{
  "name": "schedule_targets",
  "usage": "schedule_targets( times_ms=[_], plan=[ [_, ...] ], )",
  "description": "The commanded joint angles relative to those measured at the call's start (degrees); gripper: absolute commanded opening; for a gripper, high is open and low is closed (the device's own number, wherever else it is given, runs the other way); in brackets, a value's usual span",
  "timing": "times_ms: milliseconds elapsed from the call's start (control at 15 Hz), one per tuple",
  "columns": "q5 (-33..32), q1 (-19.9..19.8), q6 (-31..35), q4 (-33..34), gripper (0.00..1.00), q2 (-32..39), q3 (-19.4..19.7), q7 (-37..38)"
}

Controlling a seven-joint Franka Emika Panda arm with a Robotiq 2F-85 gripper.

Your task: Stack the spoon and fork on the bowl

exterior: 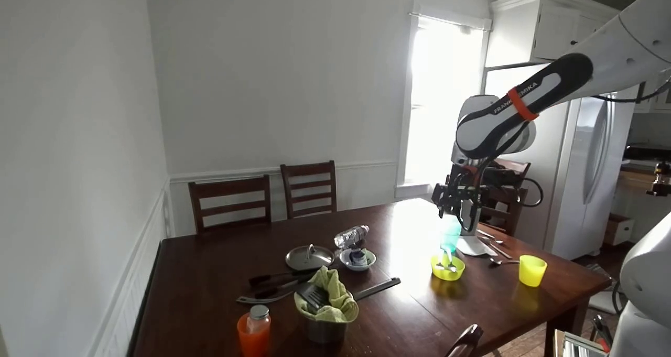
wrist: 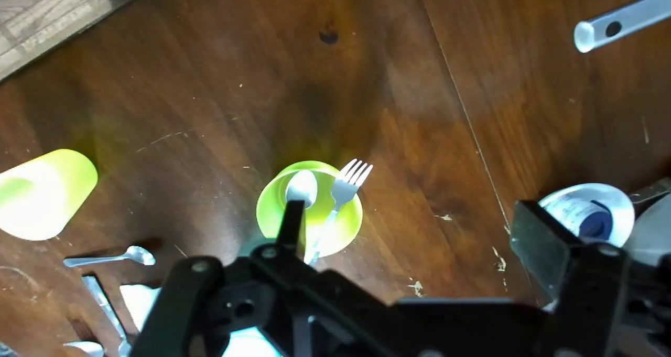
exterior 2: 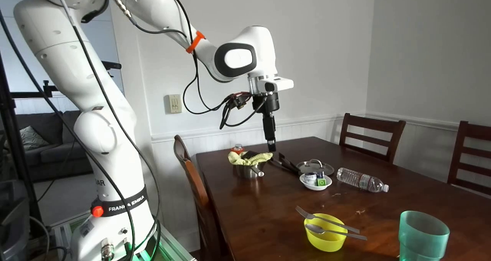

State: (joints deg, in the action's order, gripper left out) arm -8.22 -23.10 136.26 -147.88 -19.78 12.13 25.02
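Bowl, lower right in an exterior view: spoon + fork on it, stack prob done. Your gripper is spread, nothing held. Next: just retract, pls.

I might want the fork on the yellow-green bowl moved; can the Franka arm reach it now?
Probably yes. The gripper hangs open above, and nothing seems to lie over the fork, whose tines jut past the rim of the yellow-green bowl. The spoon sits close beside it, so might get nudged.
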Motion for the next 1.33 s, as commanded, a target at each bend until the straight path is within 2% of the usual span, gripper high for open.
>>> schedule_targets(
  times_ms=[0, 267, 467, 867, 1000, 1267],
  plan=[
    [0.4, -0.3, 0.6, 0.3, 1.0, 1.0, 0.0, 0.0],
    [0.5, -0.3, 0.8, 1.2, 1.0, 2.0, 0.1, 0.5],
    [1.9, -1.4, 1.8, 4.7, 1.0, 7.8, 1.9, 2.8],
    [10.1, -0.2, 4.1, 9.9, 1.0, 17.0, 6.9, -2.3],
    [13.2, 0.0, 5.3, 11.7, 1.0, 20.6, 7.7, -4.3],
    [15.3, -0.1, 7.2, 15.6, 1.0, 27.1, 8.3, -4.7]
  ],
)
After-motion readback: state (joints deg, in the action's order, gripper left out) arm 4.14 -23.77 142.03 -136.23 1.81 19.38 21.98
